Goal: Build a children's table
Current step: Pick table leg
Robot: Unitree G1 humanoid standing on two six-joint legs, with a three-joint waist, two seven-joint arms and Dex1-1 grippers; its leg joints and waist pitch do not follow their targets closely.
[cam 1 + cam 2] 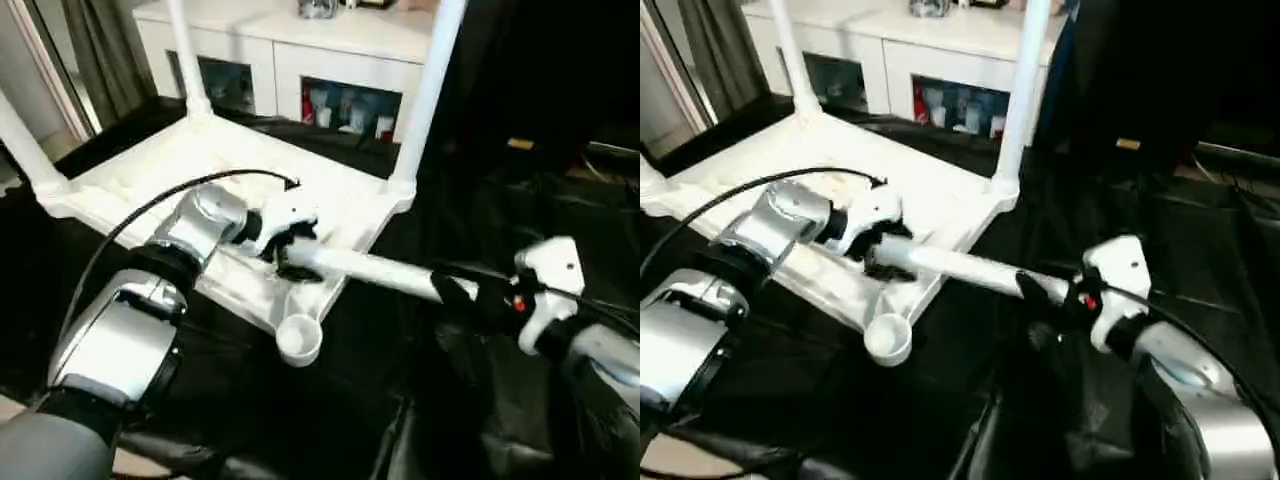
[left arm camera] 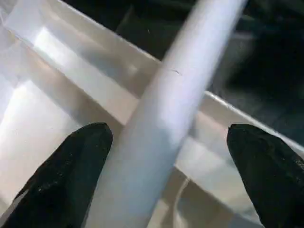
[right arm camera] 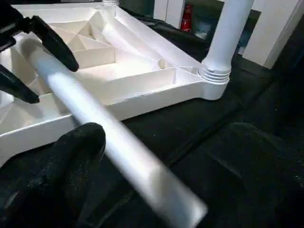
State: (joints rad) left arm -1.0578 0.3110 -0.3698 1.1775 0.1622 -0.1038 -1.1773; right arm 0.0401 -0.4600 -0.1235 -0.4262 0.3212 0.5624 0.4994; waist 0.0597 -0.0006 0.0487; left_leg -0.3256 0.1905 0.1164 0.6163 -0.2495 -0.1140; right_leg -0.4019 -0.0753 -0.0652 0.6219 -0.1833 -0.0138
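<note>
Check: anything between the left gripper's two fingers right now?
Yes. In the left wrist view the loose white leg runs through the gap between the open black fingers, lying over the tabletop rim. Contact with the fingers isn't evident.

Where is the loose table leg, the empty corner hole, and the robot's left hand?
loose leg [image 1: 390,272], left eye view, mid-tube.
empty corner socket [image 1: 299,338], left eye view, round rim.
left hand [image 2: 166,175], left wrist view, between its fingertips.
</note>
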